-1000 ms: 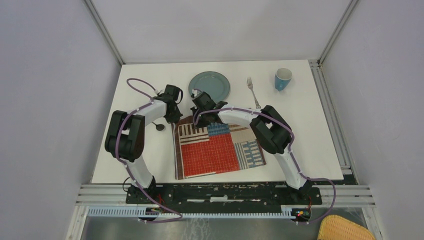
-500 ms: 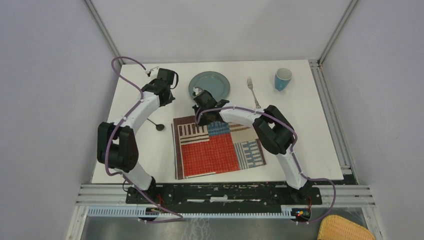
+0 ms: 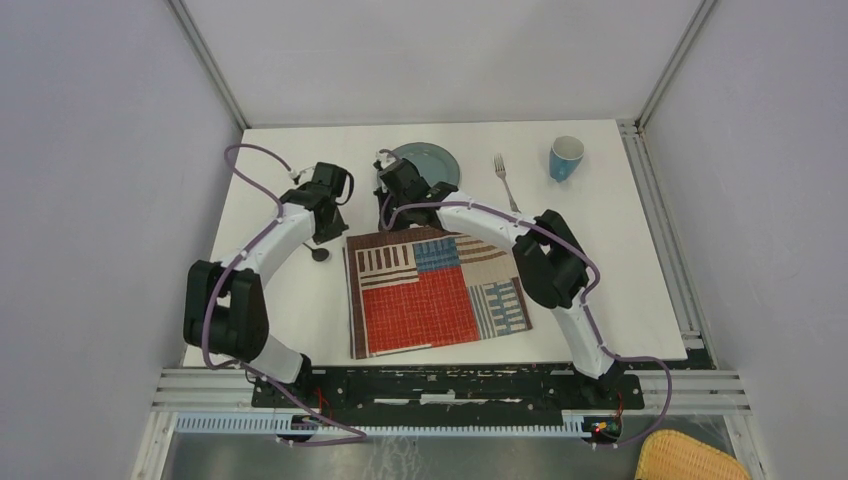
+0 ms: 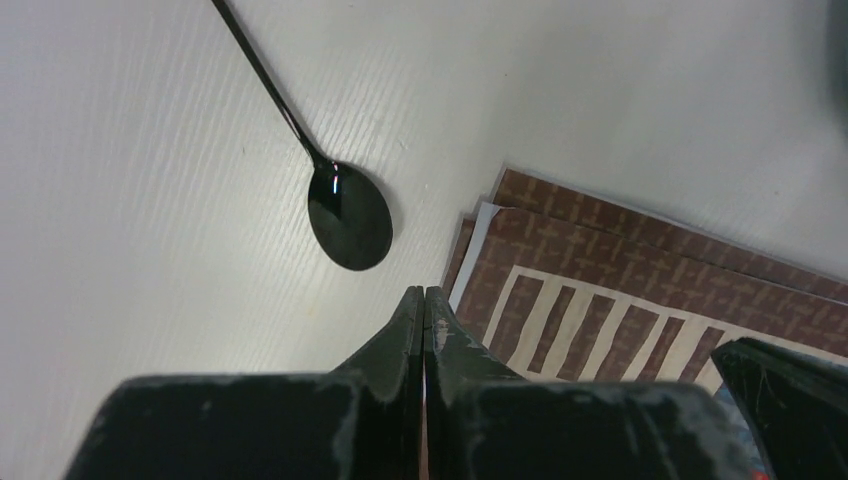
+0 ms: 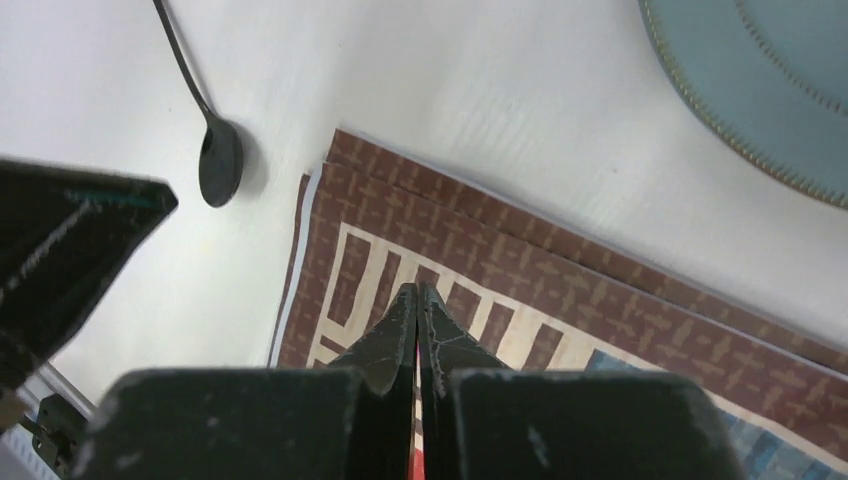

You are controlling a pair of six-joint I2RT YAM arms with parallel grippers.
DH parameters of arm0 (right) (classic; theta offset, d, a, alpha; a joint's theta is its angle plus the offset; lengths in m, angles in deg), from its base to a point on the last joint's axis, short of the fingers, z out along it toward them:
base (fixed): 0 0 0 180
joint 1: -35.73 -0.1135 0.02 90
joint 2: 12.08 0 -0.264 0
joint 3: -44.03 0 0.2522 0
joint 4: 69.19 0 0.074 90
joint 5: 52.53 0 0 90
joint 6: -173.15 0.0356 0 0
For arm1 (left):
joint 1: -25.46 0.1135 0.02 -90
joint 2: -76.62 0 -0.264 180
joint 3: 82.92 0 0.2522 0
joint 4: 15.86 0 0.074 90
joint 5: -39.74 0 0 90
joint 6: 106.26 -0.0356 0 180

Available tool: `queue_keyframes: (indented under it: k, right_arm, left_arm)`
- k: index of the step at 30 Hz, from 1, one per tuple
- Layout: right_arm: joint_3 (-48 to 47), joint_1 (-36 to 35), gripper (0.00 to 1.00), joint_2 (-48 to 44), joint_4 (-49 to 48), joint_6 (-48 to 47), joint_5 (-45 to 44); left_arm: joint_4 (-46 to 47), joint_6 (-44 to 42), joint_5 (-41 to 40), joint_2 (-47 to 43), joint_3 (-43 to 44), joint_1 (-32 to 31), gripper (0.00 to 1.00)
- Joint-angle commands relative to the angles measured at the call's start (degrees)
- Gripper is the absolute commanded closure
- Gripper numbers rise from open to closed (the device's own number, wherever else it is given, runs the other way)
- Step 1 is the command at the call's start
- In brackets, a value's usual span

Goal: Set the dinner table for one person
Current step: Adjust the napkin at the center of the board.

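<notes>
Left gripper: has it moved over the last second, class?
Yes. In the top view the left gripper has shifted left, away from the plate.

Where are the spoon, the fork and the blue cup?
spoon (image 4: 349, 215), left wrist view, on its bowl.
fork (image 3: 508, 187), top external view, middle of its handle.
blue cup (image 3: 565, 160), top external view, on its outer side.

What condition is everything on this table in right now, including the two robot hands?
Left hand, shut, empty, above the placemat's corner.
Right hand, shut, empty, above the placemat's far edge.
Placemat, spread flat, nothing on it.
Plate, empty, off the placemat.
Fork, lying beside the plate.
Spoon, lying left of the placemat.
Cup, upright, at the far right.
</notes>
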State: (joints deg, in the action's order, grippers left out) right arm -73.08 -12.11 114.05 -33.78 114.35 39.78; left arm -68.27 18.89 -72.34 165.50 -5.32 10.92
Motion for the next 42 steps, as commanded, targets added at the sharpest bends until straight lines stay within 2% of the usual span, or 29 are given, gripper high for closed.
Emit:
queue_keyframes:
  k: [1,16,42]
  right_arm:
    - [-4.98,0.57,1.00,3.34,0.44,-1.56,-1.12]
    - [-11.21,2.57,1.00,9.49,0.99,-2.58,-1.01]
    - [-14.78,5.61,1.00,14.19,0.26,-3.14,-0.07]
  left_arm:
    - [-0.66,4.99,2.09,-4.98,-3.03,-0.02,0.98]
    - [1.85,7.11,3.54,-2.96,-7.53,-0.05,0.98]
    - [5.52,7.73,5.12,7.44,-4.43,-0.10,0.98]
